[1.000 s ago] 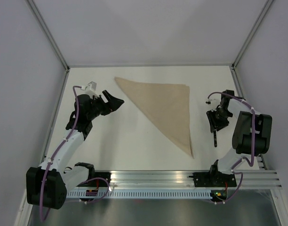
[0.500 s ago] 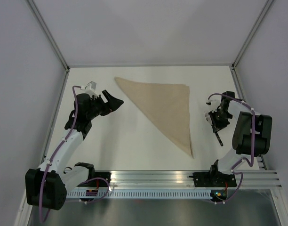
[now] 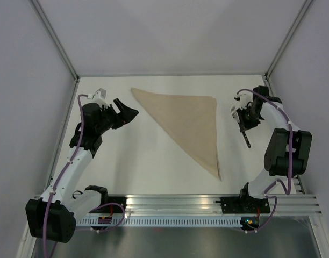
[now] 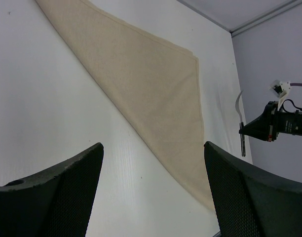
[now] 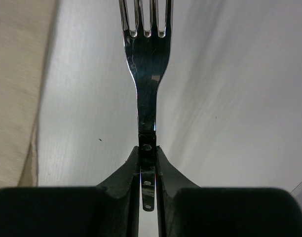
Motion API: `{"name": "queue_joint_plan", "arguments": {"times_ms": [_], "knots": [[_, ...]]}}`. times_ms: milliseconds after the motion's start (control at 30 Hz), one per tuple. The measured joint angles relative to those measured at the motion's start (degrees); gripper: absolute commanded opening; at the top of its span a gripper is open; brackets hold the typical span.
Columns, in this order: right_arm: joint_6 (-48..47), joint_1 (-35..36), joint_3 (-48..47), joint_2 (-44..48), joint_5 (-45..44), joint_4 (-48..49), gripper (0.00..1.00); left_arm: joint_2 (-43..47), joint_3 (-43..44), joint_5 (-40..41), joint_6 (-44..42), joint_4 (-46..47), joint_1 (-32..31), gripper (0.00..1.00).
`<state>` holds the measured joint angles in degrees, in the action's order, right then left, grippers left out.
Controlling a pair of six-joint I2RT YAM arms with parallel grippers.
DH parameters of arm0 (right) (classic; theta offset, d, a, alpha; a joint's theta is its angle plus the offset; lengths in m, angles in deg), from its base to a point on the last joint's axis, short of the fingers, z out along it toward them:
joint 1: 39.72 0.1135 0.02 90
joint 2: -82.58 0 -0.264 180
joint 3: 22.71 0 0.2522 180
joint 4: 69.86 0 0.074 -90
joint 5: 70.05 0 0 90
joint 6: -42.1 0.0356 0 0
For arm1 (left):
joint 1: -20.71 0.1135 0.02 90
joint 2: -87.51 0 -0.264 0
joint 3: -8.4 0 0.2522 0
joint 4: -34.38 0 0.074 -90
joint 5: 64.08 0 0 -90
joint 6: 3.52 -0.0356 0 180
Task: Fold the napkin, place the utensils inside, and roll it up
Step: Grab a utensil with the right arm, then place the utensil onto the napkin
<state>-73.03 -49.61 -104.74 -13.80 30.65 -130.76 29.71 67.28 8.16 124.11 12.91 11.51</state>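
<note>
The napkin is a big tan cloth with no pattern, and it looks soft. It lies flat on the white table, in the middle and toward the far side. It is folded into a triangle. One corner points to the far left, one to the far right, and a thin tip points to the near side. Its long slanted edge runs from the far left corner down to the near tip. In the left wrist view the napkin looks smooth, with a neat edge. The fork is to the right of the napkin and does not touch it. It has a shiny silver head and a thin black handle. Its prongs point to the far side and its handle points to the near side. The right claw pinches the fork where the silver part meets the handle, as the right wrist view shows. The left claw is just to the near side of the napkin's far left corner. Its fingers are spread wide and hold nothing.
</note>
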Motion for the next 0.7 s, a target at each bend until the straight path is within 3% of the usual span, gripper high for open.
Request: {"name": "queue_joint_plan", "arguments": {"times_ms": [200, 433, 700], "knots": [[4.76, 12.33, -10.29, -1.42, 0.87, -1.84, 0.01, 0.13, 2.10, 1.01, -0.31, -2.27, 0.00, 0.87], [11.28, 29.11, -24.35, -13.55, 2.58, -4.04, 0.00, 1.42, 6.36, 2.43, -1.44, -6.08, 0.00, 0.86], [15.43, 37.48, -38.05, -27.10, 4.63, -6.45, 0.00, 3.63, 8.61, 4.00, -2.40, -9.70, -0.02, 0.87]]}}
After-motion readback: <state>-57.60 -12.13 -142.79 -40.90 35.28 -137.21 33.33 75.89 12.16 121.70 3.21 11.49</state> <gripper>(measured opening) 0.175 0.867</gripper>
